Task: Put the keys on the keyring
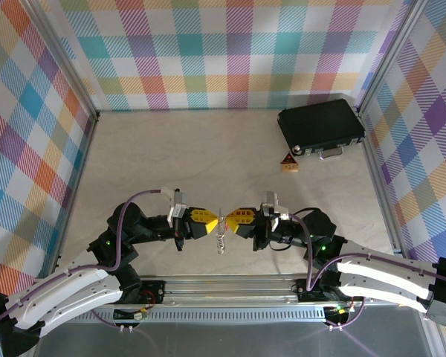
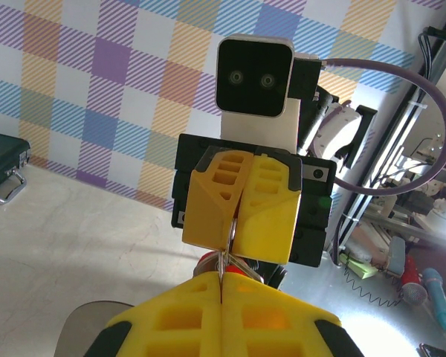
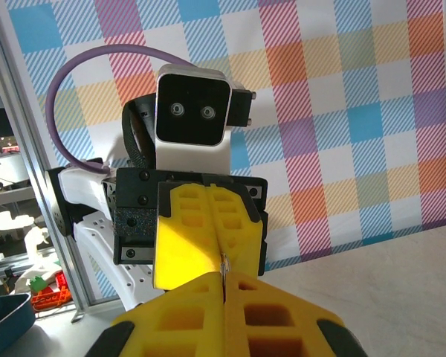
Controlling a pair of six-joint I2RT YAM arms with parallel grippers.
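My left gripper (image 1: 211, 222) and right gripper (image 1: 230, 220) meet tip to tip above the table's near middle. Both are shut on the keyring (image 1: 221, 236), a silvery loop whose beaded edge hangs down between them. In the left wrist view my own yellow fingertips (image 2: 201, 286) pinch the thin metal of the keyring (image 2: 225, 260), and the right gripper (image 2: 234, 249) clamps it from the far side. The key's red head (image 2: 204, 263) shows just behind the metal; I cannot tell whether it is threaded on. In the right wrist view a sliver of the keyring (image 3: 224, 265) sits between my right gripper (image 3: 224, 281) and the left one (image 3: 221, 256).
A black case (image 1: 321, 128) lies at the back right of the table. A small orange-brown triangular block (image 1: 288, 163) stands just in front of it. Checked walls and metal posts (image 1: 377, 82) close in the table on three sides.
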